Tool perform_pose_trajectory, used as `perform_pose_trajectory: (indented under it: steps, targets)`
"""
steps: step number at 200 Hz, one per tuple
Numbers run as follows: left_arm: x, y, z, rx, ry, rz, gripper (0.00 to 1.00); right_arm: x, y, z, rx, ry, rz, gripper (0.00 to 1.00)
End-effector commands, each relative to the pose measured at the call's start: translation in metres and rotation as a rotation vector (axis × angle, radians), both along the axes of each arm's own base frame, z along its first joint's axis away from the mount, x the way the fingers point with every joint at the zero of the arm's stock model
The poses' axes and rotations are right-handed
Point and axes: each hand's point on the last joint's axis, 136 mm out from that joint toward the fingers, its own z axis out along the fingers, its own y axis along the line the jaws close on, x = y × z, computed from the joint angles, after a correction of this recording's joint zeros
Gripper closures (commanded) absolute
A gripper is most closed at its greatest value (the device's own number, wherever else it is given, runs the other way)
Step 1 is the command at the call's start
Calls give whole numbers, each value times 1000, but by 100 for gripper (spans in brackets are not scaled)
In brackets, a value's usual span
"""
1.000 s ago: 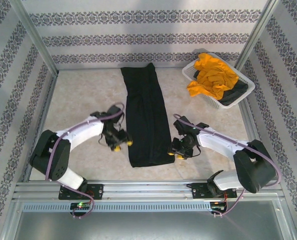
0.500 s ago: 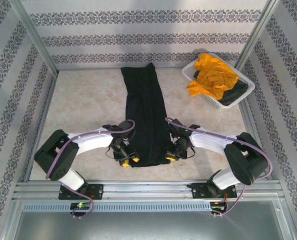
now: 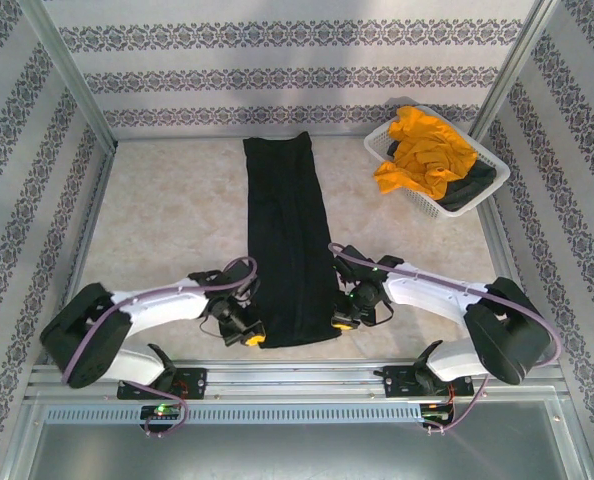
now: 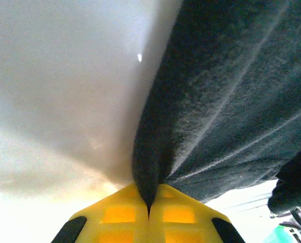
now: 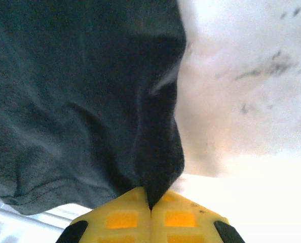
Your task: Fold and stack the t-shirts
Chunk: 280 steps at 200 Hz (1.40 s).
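On the beige table (image 3: 167, 200), left gripper (image 3: 250, 338) and right gripper (image 3: 343, 322) pinch the black t-shirt (image 3: 287, 230).

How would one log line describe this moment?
left gripper: shut on black t-shirt | right gripper: shut on black t-shirt | grip: near-end side edges

The black t-shirt (image 4: 231, 101) is matt, fuzzy cloth; the fingers (image 4: 120, 215) are smooth yellow plastic.

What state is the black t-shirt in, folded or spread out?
Folded lengthwise: the black t-shirt lies as a long narrow strip, no sleeves showing; left end effector and right end effector pinch its near corners.
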Motion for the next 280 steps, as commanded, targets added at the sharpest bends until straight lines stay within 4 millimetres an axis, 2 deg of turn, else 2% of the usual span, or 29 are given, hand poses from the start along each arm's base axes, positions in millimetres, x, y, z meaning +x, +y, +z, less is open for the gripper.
perform_pose_trajectory:
  steps: [1,33,58,84,112,129,146,172,185,196,200,209,219,234,246,255,271,280]
  targets:
    - [-17,7,-1,6,60,73,100,-14,-2,11,11,24,18,100]
    - [6,2,20,-16,-44,153,100,-12,-2,30,52,-5,-26,100]
    - [35,3,52,-8,-175,206,100,13,1,54,90,-69,-93,100]
    - [76,8,79,-22,-272,279,100,64,3,79,120,-150,-174,100]
    - [140,15,105,-69,-349,362,100,134,15,106,144,-231,-201,100]
    - [183,23,119,-74,-400,378,100,178,20,115,147,-264,-219,100]
    - [226,32,118,-73,-424,396,100,222,22,117,139,-294,-251,100]
    - [293,45,110,-75,-448,422,100,287,28,107,158,-303,-290,100]
    - [322,50,104,-66,-455,422,100,315,32,94,166,-285,-299,100]
    - [341,54,88,-48,-434,416,100,335,36,81,171,-262,-297,100]
    - [347,55,83,-46,-425,416,97,340,39,76,176,-248,-293,100]
    - [360,53,72,-64,-413,404,81,349,42,65,179,-213,-282,81]
    - [368,55,64,-53,-394,396,59,358,43,63,183,-211,-261,66]
    - [376,59,73,-48,-445,384,40,366,38,75,164,-258,-239,52]
    - [373,62,87,-46,-490,382,38,364,30,86,156,-285,-238,46]
    - [361,66,93,-36,-497,390,38,358,22,95,137,-308,-232,44]
    - [322,75,96,0,-480,417,40,339,12,108,113,-360,-215,42]
    - [297,77,92,-3,-462,447,42,321,6,103,105,-358,-216,41]
